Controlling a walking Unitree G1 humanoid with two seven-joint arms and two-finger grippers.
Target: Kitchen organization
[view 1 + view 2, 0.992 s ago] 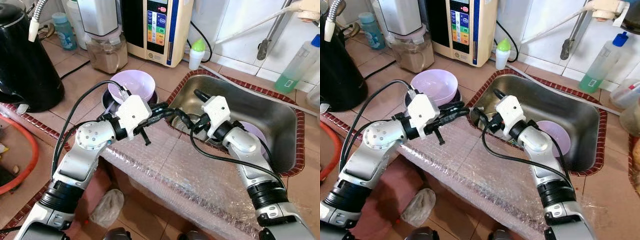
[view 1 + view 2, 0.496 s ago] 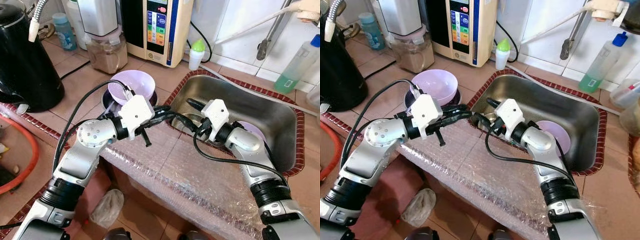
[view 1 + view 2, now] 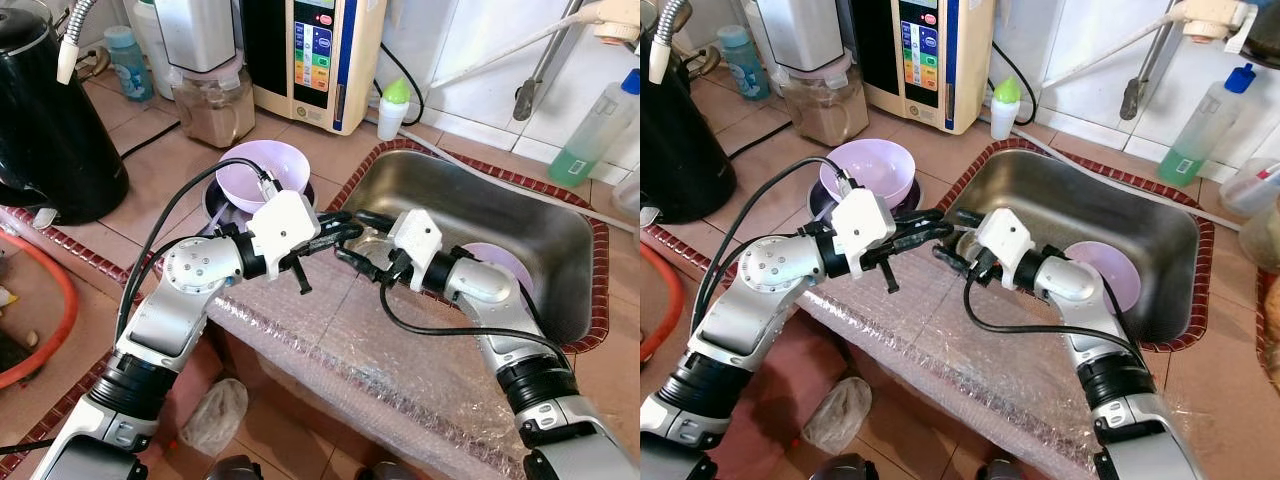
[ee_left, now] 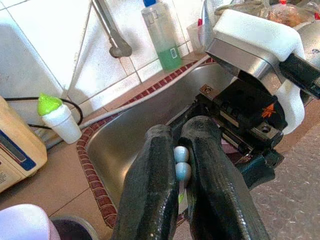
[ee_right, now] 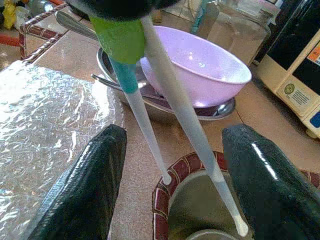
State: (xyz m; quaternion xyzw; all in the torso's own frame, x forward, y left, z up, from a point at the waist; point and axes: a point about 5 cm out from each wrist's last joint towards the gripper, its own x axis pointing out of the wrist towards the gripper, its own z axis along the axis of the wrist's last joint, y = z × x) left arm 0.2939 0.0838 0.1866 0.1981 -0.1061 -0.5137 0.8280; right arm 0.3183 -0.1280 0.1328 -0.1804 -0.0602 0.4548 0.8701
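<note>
Right wrist view: a pair of chopsticks (image 5: pixel 165 130) is seen clenched by the left gripper (image 4: pixel 181 165) at the sink's (image 3: pixel 560 240) counter-side rim, between the spread fingers of the released right gripper (image 3: pixel 362 243). If the chopsticks are let go before they are gripped, they could be dropped into the sink.

right tool (image 5: pixel 172 187) spread | chopsticks (image 5: pixel 170 107) between | purple bowl (image 5: pixel 200 70) beyond

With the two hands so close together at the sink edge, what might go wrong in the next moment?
1. The left hand is shut on a pair of chopsticks whose tips hang between the open fingers of the right hand. A poor handover may drop them into the sink.
2. The hands nearly touch, so they may collide.
3. The purple bowl sits just behind the left arm and may get knocked.
</note>
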